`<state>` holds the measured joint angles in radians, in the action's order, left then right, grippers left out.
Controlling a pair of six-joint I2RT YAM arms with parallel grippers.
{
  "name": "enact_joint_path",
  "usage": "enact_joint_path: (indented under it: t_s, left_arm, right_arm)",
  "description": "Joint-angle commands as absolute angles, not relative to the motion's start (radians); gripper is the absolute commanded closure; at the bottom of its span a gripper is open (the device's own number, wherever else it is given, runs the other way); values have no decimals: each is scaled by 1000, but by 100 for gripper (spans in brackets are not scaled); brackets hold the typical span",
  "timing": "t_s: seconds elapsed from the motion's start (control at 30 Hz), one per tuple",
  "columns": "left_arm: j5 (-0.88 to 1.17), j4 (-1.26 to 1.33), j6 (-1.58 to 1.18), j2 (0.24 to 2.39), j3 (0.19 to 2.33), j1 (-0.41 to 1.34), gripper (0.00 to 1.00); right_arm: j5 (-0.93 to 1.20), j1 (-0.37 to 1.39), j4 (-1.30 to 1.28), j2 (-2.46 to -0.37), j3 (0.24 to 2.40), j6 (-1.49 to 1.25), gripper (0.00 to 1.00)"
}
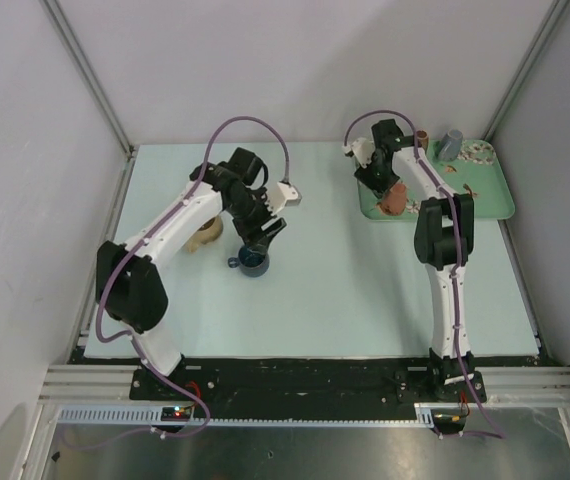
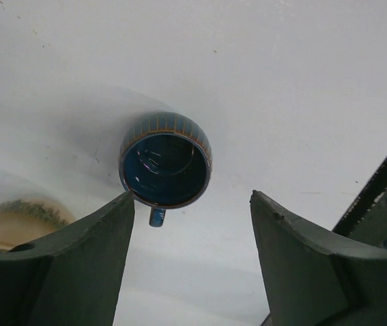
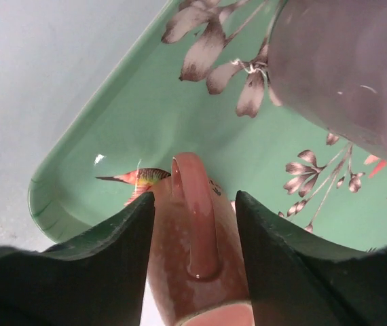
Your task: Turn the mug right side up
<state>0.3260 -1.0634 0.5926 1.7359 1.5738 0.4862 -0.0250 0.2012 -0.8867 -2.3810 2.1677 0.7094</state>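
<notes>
A pink-brown mug (image 3: 193, 258) sits between my right gripper's (image 3: 195, 200) fingers, its handle facing the wrist camera. The jaws are closing on both of its sides over the green tray's (image 3: 146, 115) near-left corner. In the top view the mug (image 1: 396, 201) looks tilted under the right gripper (image 1: 390, 190). A blue mug (image 2: 166, 160) stands on the table with its opening up and its handle toward my left gripper (image 2: 190, 197). That gripper is open and empty above it. In the top view the blue mug (image 1: 254, 261) is just below the left gripper (image 1: 262, 240).
A tan bowl-like pot (image 1: 205, 234) stands left of the blue mug and shows in the left wrist view (image 2: 17, 221). On the green tray (image 1: 490, 195) are a grey mug (image 1: 451, 145) and a small brown cup (image 1: 422, 135). The brown cup is close beyond the right fingers.
</notes>
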Motion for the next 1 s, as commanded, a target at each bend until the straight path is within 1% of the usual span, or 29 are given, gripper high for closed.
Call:
enact_joint_path:
  t_s: [0.0, 0.03, 0.13, 0.23, 0.27, 0.3, 0.47, 0.6, 0.8, 0.97]
  left_arm:
    - [375, -1164, 569, 1706, 1625, 471, 27]
    - [366, -1164, 569, 1708, 1628, 470, 27]
    - [348, -1165, 570, 1709, 1630, 466, 27]
    - [334, -1167, 568, 1708, 1637, 461, 27]
    - [330, -1167, 565, 1708, 1641, 458, 27]
    - [328, -1167, 562, 1708, 1647, 455, 27]
    - [352, -1168, 522, 1701, 1690, 443, 25]
    - [414, -1168, 471, 1690, 1754, 425, 22]
    - [595, -1166, 367, 1681, 1883, 394, 15]
    - [746, -1159, 235, 1694, 2043, 371, 8]
  right_arm:
    - [25, 186, -912, -2391, 2194, 757, 47]
    - [23, 184, -911, -2394, 2191, 757, 49]
    - [4, 176, -912, -2401, 2175, 761, 64]
    - [0, 174, -908, -2387, 2141, 762, 92]
    - [2, 175, -906, -2378, 2134, 762, 96]
    - [3, 175, -903, -2372, 2130, 757, 98]
    - [-16, 173, -863, -2305, 2157, 689, 100]
    - [-22, 166, -802, -2200, 2166, 594, 100]
    - [35, 165, -618, -1965, 2010, 440, 100]
    - [191, 197, -490, -1744, 1916, 201, 100]
